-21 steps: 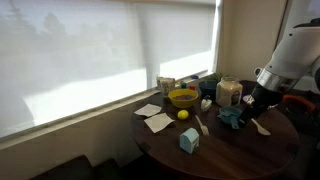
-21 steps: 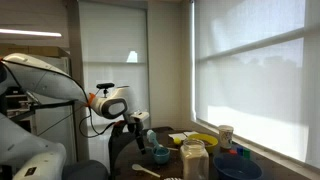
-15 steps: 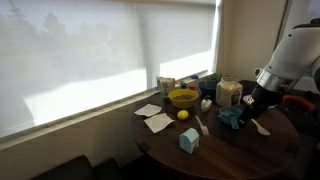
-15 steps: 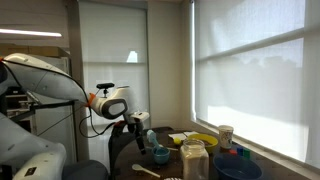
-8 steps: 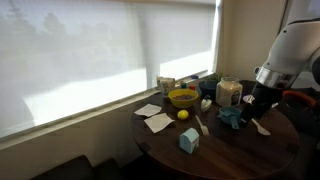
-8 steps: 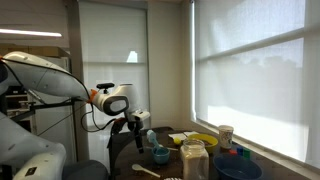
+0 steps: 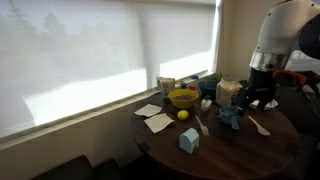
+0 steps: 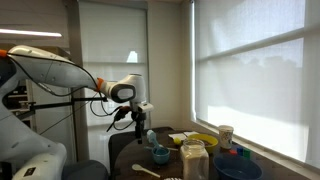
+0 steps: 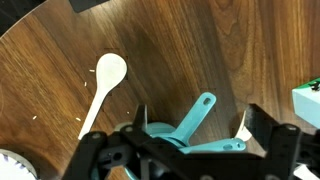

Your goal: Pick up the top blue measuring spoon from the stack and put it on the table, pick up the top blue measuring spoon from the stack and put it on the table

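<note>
The stack of teal-blue measuring spoons (image 9: 178, 133) lies on the dark wooden table (image 9: 200, 50), with two long handles fanned out. It also shows in both exterior views (image 7: 232, 117) (image 8: 160, 155). My gripper (image 9: 198, 112) hangs above the stack, jaws wide open, one finger on each side of it and nothing held. In the exterior views the gripper (image 7: 260, 101) (image 8: 139, 124) is raised above the table, a little beside the stack.
A white spoon (image 9: 104, 82) lies near the stack. A yellow bowl (image 7: 183, 98), a lemon (image 7: 183, 114), a pale blue carton (image 7: 188, 140), paper napkins (image 7: 155, 121) and a jar (image 7: 229, 93) stand on the table. A tall jar (image 8: 193, 160) stands near the front.
The arm has lifted and swung; the gripper has risen from close over the stack to higher above the table. The spoons have not moved.
</note>
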